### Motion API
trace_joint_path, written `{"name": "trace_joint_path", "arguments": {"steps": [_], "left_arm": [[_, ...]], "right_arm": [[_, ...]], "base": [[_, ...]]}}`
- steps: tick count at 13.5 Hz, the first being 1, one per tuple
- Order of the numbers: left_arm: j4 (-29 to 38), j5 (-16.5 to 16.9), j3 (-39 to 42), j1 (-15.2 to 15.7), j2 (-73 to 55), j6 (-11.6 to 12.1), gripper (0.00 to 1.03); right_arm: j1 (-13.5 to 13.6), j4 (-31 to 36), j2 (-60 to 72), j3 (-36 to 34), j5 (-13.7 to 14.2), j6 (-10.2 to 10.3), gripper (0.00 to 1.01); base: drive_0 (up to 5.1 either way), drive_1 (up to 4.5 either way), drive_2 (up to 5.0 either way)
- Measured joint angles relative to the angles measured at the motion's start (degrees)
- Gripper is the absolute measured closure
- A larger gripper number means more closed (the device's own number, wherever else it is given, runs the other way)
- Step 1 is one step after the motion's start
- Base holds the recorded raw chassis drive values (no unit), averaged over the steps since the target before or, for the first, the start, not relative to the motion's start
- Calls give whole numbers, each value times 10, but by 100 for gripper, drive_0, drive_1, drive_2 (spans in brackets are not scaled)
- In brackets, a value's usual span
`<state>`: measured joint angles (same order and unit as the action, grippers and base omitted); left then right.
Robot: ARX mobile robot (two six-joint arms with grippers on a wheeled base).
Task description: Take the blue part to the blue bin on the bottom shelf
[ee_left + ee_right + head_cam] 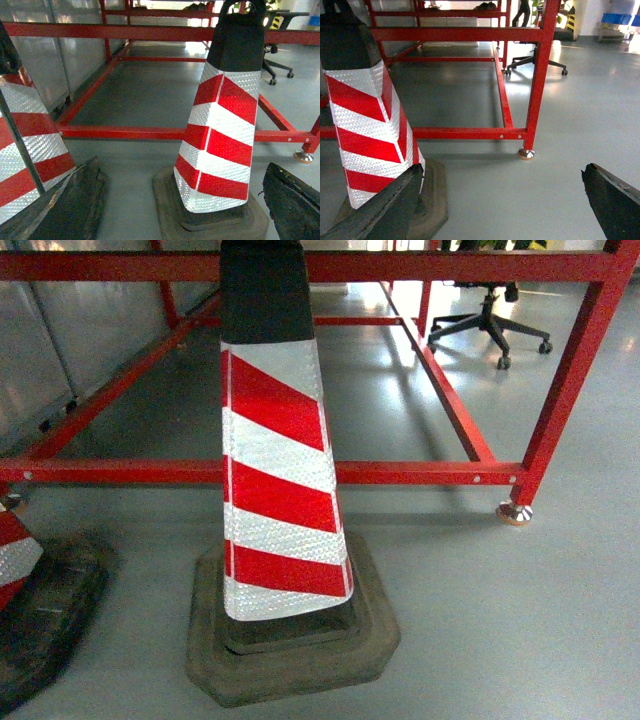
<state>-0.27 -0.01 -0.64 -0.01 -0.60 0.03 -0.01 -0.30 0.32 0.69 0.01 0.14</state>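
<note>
1. The left gripper (pixel 182 200) has its fingers (pixel 75 200) spread wide apart, holding nothing.
2. The right gripper (pixel 500 200) is likewise spread and bare.
3. Something blue shows at the top right of the right wrist view.
4. A striped cone (pixel 275 460) stands on the grey floor (pixel 520 620) before a red frame (pixel 420 472); the left fingers flank it.

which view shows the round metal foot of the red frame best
The right wrist view: the metal foot sits in open floor under the red post, unobstructed and near centre. The head view shows it about as large, toward the right. The left wrist view catches it only at the right edge.
</note>
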Motion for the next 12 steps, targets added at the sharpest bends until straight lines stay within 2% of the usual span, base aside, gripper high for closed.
{"name": "trace_joint_path", "arguments": {"steps": [12], "left_arm": [[0, 0, 0, 0, 0, 0, 5]], "right_arm": [[0, 0, 0, 0, 0, 0, 3]], "base": [[0, 0, 0]]}}
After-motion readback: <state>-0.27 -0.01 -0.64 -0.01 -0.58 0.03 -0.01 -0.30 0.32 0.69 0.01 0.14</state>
